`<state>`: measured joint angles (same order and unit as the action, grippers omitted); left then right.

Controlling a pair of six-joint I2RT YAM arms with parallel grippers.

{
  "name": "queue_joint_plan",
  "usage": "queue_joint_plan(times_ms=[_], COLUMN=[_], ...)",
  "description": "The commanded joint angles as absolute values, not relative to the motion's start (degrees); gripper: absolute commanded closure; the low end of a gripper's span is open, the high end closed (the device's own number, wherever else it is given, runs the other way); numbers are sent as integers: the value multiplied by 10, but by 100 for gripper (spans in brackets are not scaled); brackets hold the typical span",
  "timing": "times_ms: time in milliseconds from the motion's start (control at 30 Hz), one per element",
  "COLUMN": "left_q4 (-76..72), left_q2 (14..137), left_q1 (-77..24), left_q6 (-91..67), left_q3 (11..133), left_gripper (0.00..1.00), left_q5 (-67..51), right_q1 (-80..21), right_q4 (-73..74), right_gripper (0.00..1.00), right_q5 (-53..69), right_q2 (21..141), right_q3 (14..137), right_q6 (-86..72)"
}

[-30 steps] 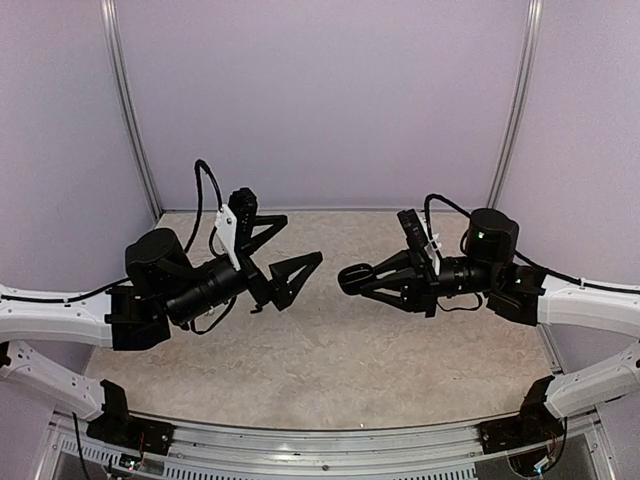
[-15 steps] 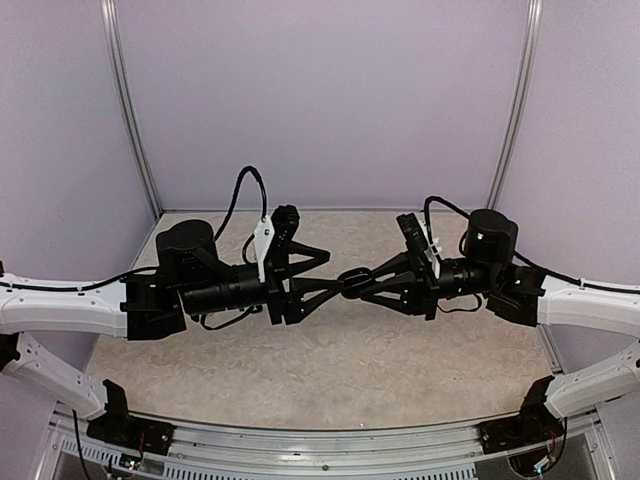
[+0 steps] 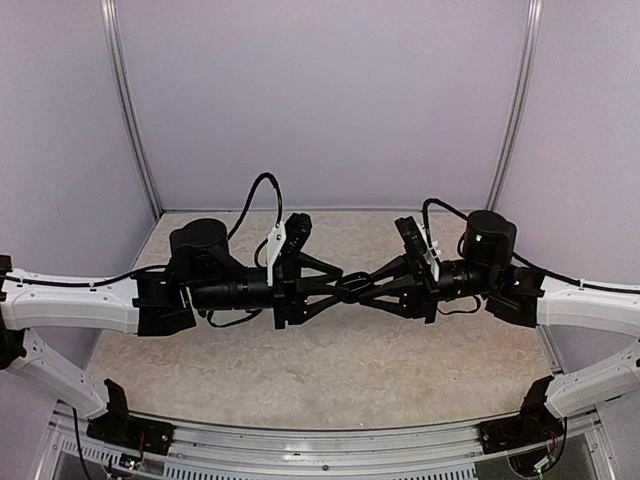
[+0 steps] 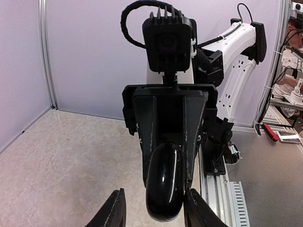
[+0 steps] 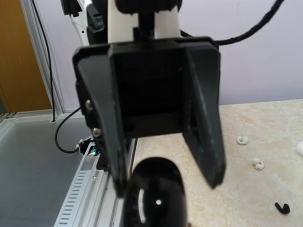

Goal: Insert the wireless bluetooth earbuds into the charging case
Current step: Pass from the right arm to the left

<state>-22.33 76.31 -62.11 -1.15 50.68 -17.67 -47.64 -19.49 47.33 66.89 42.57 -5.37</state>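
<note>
Black charging case; left fingers have closed in.

The charging case is glossy black, with pale glints on its rounded face. The left gripper and the right gripper are both matt black, and the arm links behind them are white. Beneath the tools the table is beige with a faint marbled mottling. On it, beside the left gripper's fingers, lie a white earbud, a second white earbud and a black earbud. The walls are pale lilac and their corner posts silvery grey. A small green light glows on the right arm.
</note>
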Motion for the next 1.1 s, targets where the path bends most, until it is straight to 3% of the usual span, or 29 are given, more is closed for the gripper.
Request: queue_joint_plan(times_ms=[0, 233, 433, 633, 1067], left_q4=[-231, -240, -245, -250, -248], left_q2=[774, 776, 774, 774, 776], left_q1=[-616, -614, -614, -613, -613], left_q6=[-20, -23, -23, -26, -22], left_q3=[529, 530, 528, 526, 528], left_gripper=[60, 76, 84, 87, 88], left_q5=[-207, -225, -229, -228, -226], right_q1=[-486, -489, -488, -490, -490], right_q4=[-192, -192, -193, -194, -202], right_gripper=[90, 88, 75, 66, 65], right_q5=[480, 481, 486, 490, 497], right_q2=[674, 677, 681, 686, 693], right_q3=[435, 434, 434, 435, 440], right_q6=[-48, -48, -50, -53, -61])
